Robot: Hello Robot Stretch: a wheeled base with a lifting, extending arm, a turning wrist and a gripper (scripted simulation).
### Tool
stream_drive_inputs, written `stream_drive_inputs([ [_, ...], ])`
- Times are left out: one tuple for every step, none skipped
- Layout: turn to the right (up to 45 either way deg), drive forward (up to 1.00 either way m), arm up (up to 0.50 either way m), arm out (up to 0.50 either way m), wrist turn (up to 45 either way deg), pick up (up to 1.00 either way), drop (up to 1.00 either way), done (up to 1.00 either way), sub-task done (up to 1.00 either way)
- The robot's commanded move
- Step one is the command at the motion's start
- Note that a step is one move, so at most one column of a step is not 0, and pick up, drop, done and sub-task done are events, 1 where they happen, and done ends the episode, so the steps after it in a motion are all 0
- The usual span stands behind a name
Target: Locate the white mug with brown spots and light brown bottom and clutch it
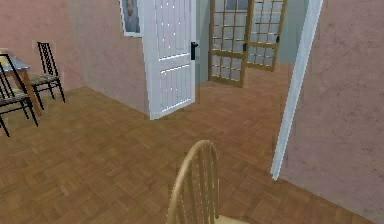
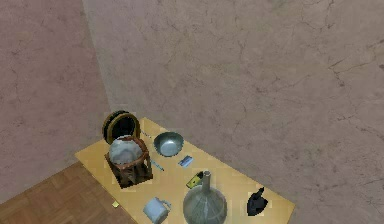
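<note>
A light wooden table [image 2: 235, 185] stands against the pinkish wall in the arm side view. At its left end sits a brown, dark-ribbed vessel with a white top [image 2: 129, 160]; I cannot tell whether it is the mug. A small pale cup-like thing [image 2: 155, 210] lies near the table's front edge. A grey bowl [image 2: 168, 145] rests behind them.
Also on the table are a dark round plate [image 2: 118, 124], a grey flask-shaped vase [image 2: 204, 203], a small black object [image 2: 258, 200] and a small card [image 2: 186, 160]. In the forward view are a wooden chair back [image 1: 195, 190], a white door [image 1: 168, 55], glass-paned doors [image 1: 230, 40], dark chairs [image 1: 48, 70] and parquet floor.
</note>
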Motion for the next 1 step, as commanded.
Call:
stream_drive_inputs([
  [0.0, 0.00, 0.50, 0.00, 0.0, 0.00, 0.00, 0.00, 0.00],
])
